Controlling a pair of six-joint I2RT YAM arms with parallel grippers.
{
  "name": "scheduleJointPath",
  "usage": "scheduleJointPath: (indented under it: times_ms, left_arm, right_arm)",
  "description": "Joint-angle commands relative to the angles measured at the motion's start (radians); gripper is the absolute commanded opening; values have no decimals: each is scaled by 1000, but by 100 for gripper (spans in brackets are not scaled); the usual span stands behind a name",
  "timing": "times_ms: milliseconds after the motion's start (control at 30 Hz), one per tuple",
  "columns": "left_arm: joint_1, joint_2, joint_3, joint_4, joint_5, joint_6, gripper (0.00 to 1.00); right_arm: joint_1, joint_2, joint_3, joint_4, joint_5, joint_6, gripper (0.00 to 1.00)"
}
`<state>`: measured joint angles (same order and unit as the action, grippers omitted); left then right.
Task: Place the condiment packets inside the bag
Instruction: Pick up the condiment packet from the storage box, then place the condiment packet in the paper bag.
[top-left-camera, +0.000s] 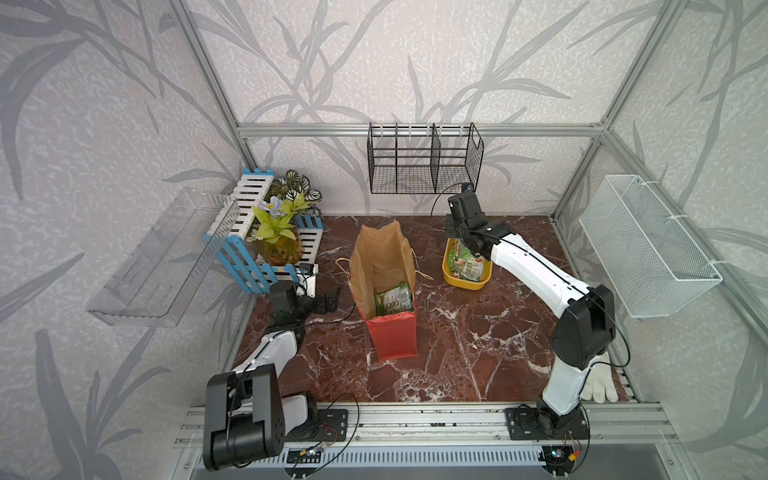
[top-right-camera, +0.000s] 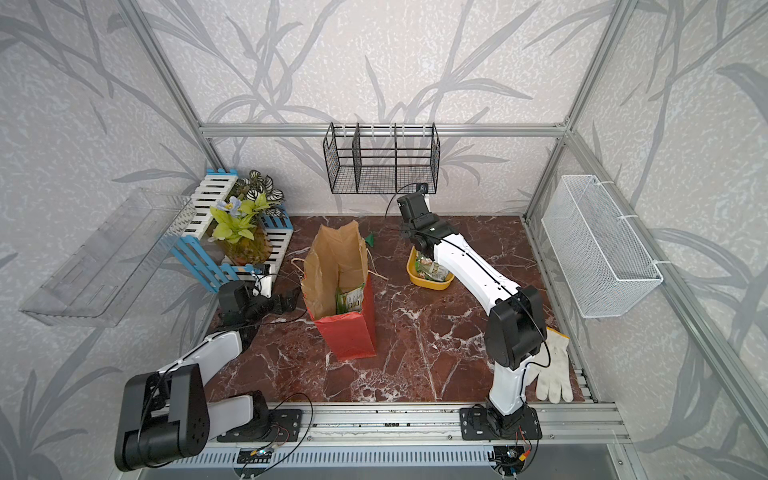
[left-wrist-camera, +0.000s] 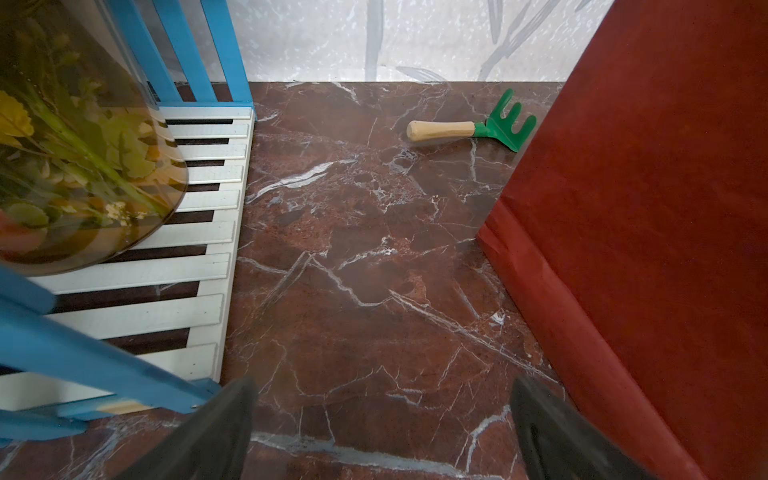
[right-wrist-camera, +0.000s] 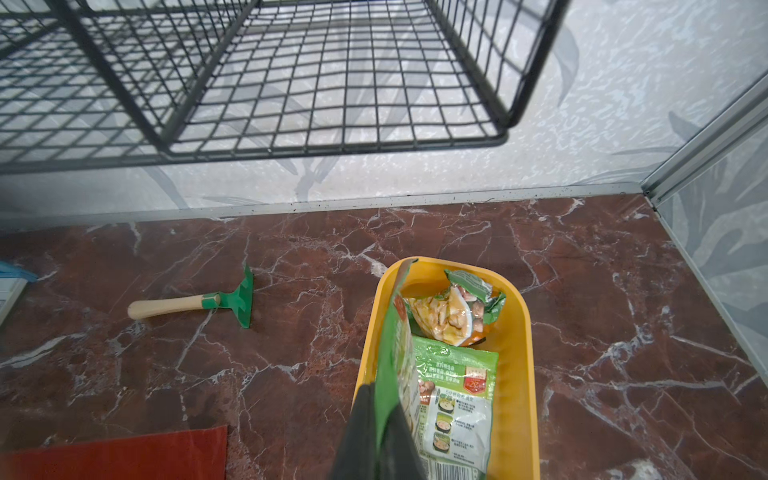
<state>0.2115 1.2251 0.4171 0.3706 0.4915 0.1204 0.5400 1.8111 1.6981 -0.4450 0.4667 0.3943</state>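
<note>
Right fingers (right-wrist-camera: 365, 424) pinch a green packet (right-wrist-camera: 390, 332) on edge above the yellow tub (right-wrist-camera: 521, 332); left fingers (left-wrist-camera: 220, 424) gape wide, empty, beside the red bag (left-wrist-camera: 665, 208) over the bench (left-wrist-camera: 353, 249).

A red-brown marble table (top-left-camera: 478, 332) with white veins carries 5 things. 1 red paper bag (top-left-camera: 392, 336) stands upright near the middle. 1 yellow tub (top-left-camera: 463, 286) sits to its right, toward the back. 1 small green rake (right-wrist-camera: 195, 302) with a wooden handle lies flat behind the bag, near the back wall. 1 blue and white slatted crate (top-left-camera: 249, 270) fills the back left corner. 1 white glove (top-left-camera: 598, 382) lies at the front right corner.
</note>
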Motion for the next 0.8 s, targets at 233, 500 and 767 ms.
scheduleJointPath:
  times_ms: [233, 500, 767]
  left_arm:
    - [3, -6, -8, 10, 3, 5, 100]
    - [3, -14, -9, 9, 5, 5, 100]
    - [3, -27, -15, 8, 9, 5, 100]
  right_arm:
    - [169, -218, -9, 45, 25, -74, 0]
    - [374, -235, 120, 25, -4, -141, 0]
    - [517, -123, 246, -27, -10, -185, 0]
